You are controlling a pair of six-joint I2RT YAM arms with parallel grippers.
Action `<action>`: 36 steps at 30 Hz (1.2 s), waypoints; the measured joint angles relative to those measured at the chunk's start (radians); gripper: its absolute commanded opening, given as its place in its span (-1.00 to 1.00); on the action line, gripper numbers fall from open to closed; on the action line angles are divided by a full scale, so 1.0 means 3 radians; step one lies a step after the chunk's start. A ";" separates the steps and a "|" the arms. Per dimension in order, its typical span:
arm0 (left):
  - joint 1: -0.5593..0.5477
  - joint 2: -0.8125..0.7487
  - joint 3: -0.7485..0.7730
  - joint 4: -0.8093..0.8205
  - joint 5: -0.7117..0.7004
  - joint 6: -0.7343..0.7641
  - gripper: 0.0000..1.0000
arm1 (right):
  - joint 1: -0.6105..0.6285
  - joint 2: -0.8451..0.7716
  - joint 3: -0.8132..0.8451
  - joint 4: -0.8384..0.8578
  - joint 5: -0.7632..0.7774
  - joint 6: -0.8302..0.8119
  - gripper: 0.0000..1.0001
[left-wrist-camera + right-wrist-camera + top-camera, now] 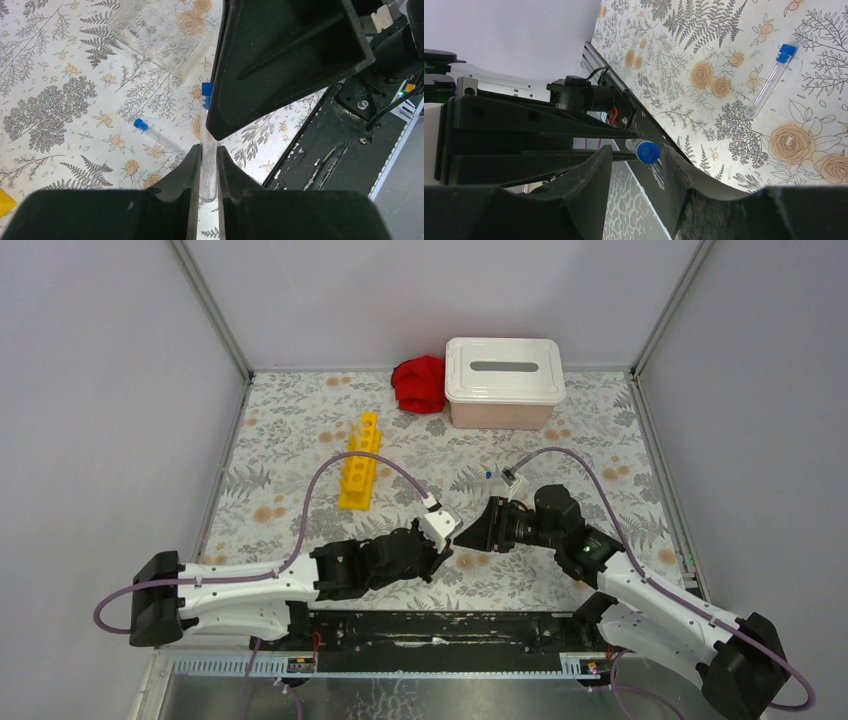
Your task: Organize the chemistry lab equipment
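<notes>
My left gripper (pixel 209 157) is shut on the lower part of a clear tube (pixel 208 170) whose blue cap (pixel 206 92) points away from it. My right gripper (pixel 636 155) faces it tip to tip, open, with that blue cap (pixel 647 151) between its fingers, close to the right finger and apart from the left one. From above, both grippers, left (pixel 447 528) and right (pixel 470 536), meet over the near middle of the table. A second blue-capped tube (pixel 769 82) lies loose on the flowered cloth. The yellow rack (pixel 362 462) lies to the left, the pinkish bin (pixel 503 380) with its white lid at the back.
A red cloth (pixel 420 383) sits left of the bin. A clear plastic block (pixel 160 30) lies on the table beyond the loose tube (pixel 155 134). The black base rail (pixel 440 625) runs along the near edge, and grey walls close in both sides.
</notes>
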 measured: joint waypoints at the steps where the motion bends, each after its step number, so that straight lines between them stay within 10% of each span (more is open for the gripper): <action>1: 0.0000 0.0004 0.0000 -0.0001 0.0003 0.0005 -1.00 | 0.0000 0.0010 -0.0008 0.0014 -0.0009 0.0003 -0.08; 20: -0.0037 -0.0018 -0.0022 0.0018 0.0048 0.0017 -0.96 | 0.0000 0.0056 -0.0118 0.0228 -0.0064 0.0062 -0.94; 36: -0.0039 -0.0170 -0.0027 0.0024 -0.0116 0.0013 0.26 | 0.0000 0.0014 -0.0131 0.0247 -0.0055 0.0080 -1.00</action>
